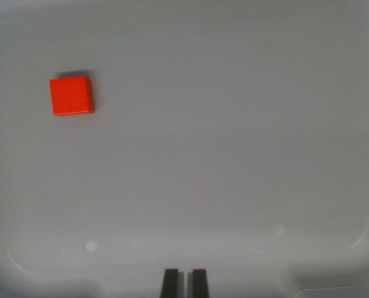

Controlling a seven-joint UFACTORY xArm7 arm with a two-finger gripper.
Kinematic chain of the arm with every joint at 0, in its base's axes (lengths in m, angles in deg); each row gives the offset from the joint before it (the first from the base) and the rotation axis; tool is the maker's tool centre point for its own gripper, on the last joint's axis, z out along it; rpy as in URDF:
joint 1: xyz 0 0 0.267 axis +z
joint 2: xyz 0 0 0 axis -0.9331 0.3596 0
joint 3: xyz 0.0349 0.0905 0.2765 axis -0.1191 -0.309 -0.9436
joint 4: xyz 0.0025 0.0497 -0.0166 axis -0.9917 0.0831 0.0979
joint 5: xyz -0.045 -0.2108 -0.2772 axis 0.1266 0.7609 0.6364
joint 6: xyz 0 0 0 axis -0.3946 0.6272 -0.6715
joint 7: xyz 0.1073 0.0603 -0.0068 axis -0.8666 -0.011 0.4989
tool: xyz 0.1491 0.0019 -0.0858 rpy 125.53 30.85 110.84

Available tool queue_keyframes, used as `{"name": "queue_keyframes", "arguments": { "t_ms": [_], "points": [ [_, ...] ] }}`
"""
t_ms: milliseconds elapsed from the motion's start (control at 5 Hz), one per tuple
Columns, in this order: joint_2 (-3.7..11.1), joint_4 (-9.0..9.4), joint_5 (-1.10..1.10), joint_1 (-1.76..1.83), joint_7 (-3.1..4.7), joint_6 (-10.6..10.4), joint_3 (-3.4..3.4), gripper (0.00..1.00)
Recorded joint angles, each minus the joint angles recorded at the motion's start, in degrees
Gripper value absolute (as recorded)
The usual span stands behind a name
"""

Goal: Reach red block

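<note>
A red block [72,96] is being shown lying flat on a pale grey tray [234,143], in the upper part of the wrist view's left side, well inside the tray's rounded rim. The block is being seen from above as a nearly square, bright orange-red piece with crisp edges and a matte, evenly coloured top face; it is turned very slightly out of line with the picture's edges, and a thin dark shadow is being cast along its upper edge. Nothing is touching it, and bare tray surface is being left all around it. The claw [184,284] is being seen at the bottom centre of the view as two dark fingertips [170,283] standing side by side, drawn nearly together with only a narrow slit between them and nothing pinched there. The claw is being held well apart from the block, which is lying up and towards the wrist view's left of it. Two faint pale spots are being picked up on the tray near its lower edge
</note>
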Motion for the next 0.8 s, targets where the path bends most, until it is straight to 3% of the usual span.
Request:
{"name": "queue_keyframes", "arguments": {
  "t_ms": [800],
  "points": [
    [0.79, 0.18, 0.04, 0.19, 0.07, -1.1, -0.15, 0.0]
  ]
}}
